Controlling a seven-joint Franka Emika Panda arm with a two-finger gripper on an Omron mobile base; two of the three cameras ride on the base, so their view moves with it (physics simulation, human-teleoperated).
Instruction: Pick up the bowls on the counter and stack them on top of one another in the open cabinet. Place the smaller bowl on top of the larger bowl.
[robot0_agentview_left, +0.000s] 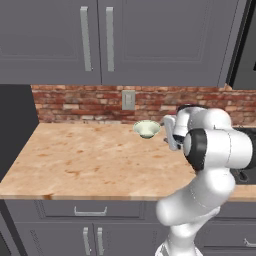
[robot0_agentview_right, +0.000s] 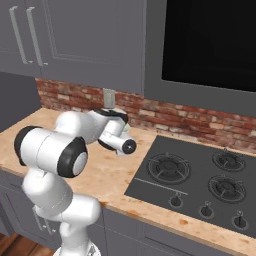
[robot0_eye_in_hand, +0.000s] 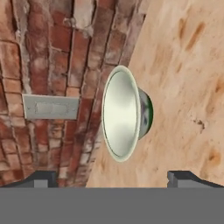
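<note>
1. The smaller bowl (robot0_agentview_left: 147, 129) sits upright on the bench (robot0_agentview_left: 90, 160), near its back edge, just in front of the red brick backsplash (robot0_agentview_left: 75, 102).
2. A grey wall plate (robot0_agentview_left: 128, 100) is set in the brick above the bowl and slightly to its left in the left base view.
3. In the hand view, which is rolled to one side, the bowl (robot0_eye_in_hand: 124, 113) appears on edge, its pale cream inside facing the brick and its greenish outer wall toward the open bench (robot0_eye_in_hand: 188, 87).
4. The fingers (robot0_eye_in_hand: 116, 179) are spread wide: one dark tip (robot0_eye_in_hand: 41, 178) shows at the lower left and the other at the lower right of the hand view, well apart.
5. The bowl lies ahead of the fingers, clear of both tips and roughly centred on the gap between them; nothing is held.
6. In the left base view the hand sits just to the right of the bowl, at about bowl height, above the bench.
7. In the right base view the arm's wrist hangs over the bench (robot0_agentview_right: 107, 175) beside a black cooktop (robot0_agentview_right: 195, 175) with three burners.
8. Grey twin-door cabinets (robot0_agentview_left: 100, 40) with vertical bar handles hang above the bench.
</note>
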